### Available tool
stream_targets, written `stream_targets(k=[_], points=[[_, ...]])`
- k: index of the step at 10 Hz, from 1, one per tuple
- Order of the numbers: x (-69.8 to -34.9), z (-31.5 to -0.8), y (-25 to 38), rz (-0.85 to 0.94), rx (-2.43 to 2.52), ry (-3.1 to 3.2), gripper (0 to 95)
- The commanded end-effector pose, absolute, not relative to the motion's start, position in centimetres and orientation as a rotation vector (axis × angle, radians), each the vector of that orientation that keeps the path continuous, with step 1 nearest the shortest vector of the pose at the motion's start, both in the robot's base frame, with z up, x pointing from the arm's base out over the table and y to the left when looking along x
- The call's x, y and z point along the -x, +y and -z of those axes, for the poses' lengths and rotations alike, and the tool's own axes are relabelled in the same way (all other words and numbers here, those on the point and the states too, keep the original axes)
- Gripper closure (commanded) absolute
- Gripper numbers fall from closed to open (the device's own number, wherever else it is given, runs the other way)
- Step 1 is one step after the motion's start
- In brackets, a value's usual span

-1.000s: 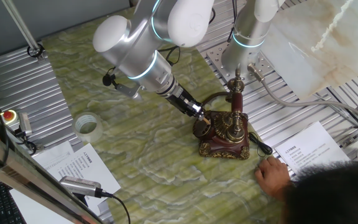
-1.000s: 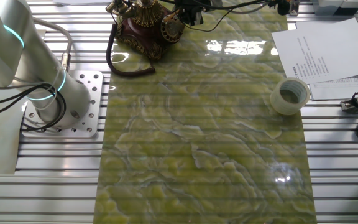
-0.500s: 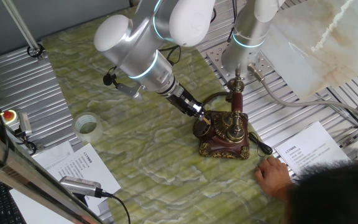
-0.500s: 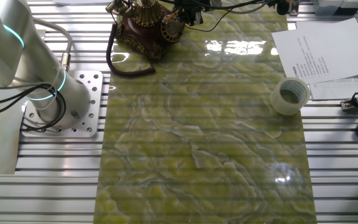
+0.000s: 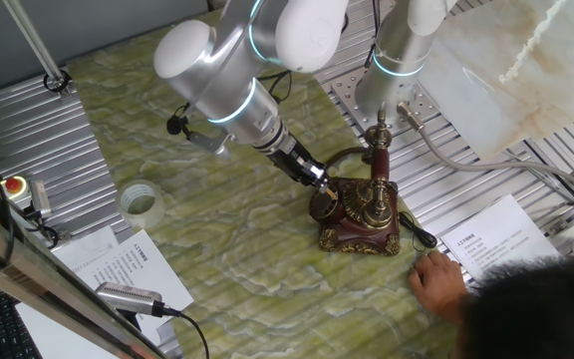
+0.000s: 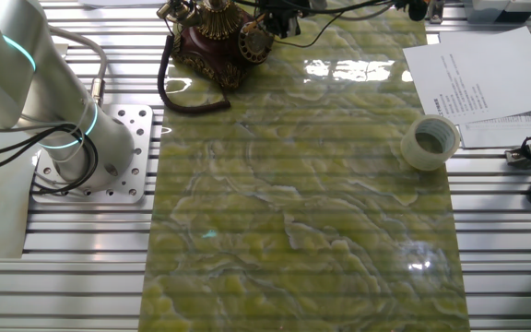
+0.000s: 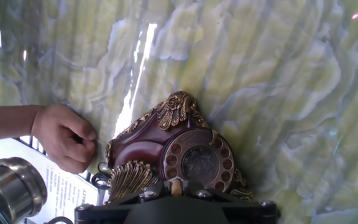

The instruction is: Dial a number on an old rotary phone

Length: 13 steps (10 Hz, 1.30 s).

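Observation:
The old rotary phone (image 5: 359, 217), dark red-brown with brass trim, stands on the green marbled mat, its handset (image 5: 378, 160) on the tall cradle. It also shows at the top edge of the other fixed view (image 6: 212, 35). My gripper (image 5: 318, 180) looks shut and narrow, its tip at the upper edge of the round dial (image 5: 325, 205). In the hand view the dial (image 7: 197, 160) lies just ahead of the gripper (image 7: 177, 186), whose single tan tip points at the dial's near rim. I cannot tell if the tip sits in a finger hole.
A person's hand (image 5: 436, 279) rests on the mat beside the phone, also in the hand view (image 7: 64, 137). A clear tape roll (image 5: 141, 202) lies at the mat's left edge. Printed sheets (image 5: 494, 239) lie nearby. The black cord (image 6: 187, 97) loops by the arm's base (image 6: 81, 138).
The arm's upper body has shifted slightly to the right. The gripper tip stays at the dial and the phone has not moved.

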State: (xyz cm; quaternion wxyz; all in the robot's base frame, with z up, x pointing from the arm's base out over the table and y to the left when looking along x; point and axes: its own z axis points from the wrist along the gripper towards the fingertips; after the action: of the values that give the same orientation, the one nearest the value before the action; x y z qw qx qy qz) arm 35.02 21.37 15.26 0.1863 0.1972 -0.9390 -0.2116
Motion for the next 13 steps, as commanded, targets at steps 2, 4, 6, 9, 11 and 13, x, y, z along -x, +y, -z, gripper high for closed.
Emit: stream_targets(k=[2,4,6,9,11,13], points=[[-35.04,-15.16,21.51,0.604,-0.564,-2.660,95.0],[-35.05,-15.17,21.52,0.606,-0.565,-2.665,95.0],[-35.09,-15.19,21.54,0.608,-0.572,-2.673,95.0],[-35.22,-15.28,21.64,0.617,-0.605,-2.684,95.0],[-35.22,-15.20,21.78,0.622,-0.617,-2.693,95.0],[-35.31,-15.14,22.02,0.624,-0.661,-2.700,95.0]])
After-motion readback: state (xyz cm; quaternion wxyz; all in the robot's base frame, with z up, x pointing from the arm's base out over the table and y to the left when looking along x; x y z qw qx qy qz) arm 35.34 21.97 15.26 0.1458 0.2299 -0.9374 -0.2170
